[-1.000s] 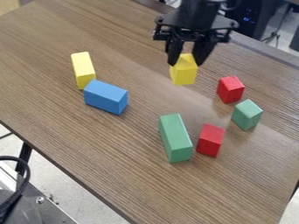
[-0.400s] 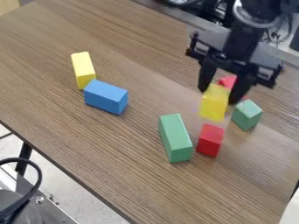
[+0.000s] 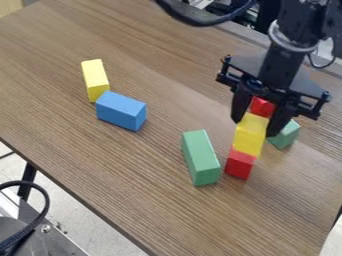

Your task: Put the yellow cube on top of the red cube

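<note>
At R of counter [image 3: 100,165] in cam view, black gripper [image 3: 255,127] hanging down, w/ fingers [image 3: 277,119] gripping yellow cube [image 3: 250,139]. Directly below in view, red cube [image 3: 240,166]; can't tell if touching. Behind, partly hidden by gripper, 2nd red cube [image 3: 262,107] & small green cube [image 3: 286,135]. Just L of lower red cube, long green block [image 3: 200,159]. Toward upper L, blue block [image 3: 121,111] right beside long yellow block [image 3: 95,80].
</note>
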Available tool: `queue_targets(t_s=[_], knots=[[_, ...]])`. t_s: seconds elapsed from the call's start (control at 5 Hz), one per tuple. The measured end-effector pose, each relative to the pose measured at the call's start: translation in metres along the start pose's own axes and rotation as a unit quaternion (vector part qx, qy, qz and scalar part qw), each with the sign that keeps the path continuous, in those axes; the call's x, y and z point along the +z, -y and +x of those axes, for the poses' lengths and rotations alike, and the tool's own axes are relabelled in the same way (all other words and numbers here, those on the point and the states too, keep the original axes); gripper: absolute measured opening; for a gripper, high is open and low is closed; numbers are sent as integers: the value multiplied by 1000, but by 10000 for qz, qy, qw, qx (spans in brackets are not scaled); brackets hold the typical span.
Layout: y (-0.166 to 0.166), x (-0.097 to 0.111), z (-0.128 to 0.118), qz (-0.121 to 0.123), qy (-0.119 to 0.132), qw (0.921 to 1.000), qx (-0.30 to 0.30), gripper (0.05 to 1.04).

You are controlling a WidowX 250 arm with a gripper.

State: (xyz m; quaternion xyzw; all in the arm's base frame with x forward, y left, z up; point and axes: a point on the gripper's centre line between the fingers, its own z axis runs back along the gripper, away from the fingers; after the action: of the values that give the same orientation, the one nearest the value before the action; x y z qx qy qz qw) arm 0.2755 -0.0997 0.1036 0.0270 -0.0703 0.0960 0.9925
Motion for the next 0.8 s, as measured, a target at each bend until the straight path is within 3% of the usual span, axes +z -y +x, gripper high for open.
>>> queue_targets(t_s=[0.2,0.4,0.8], knots=[[2,-4,1,-116,94,9997,-183,510],[-4,-12,4,49,288,9991,-306,510],[-11,-31,4,340,80,9986,-399,510]])
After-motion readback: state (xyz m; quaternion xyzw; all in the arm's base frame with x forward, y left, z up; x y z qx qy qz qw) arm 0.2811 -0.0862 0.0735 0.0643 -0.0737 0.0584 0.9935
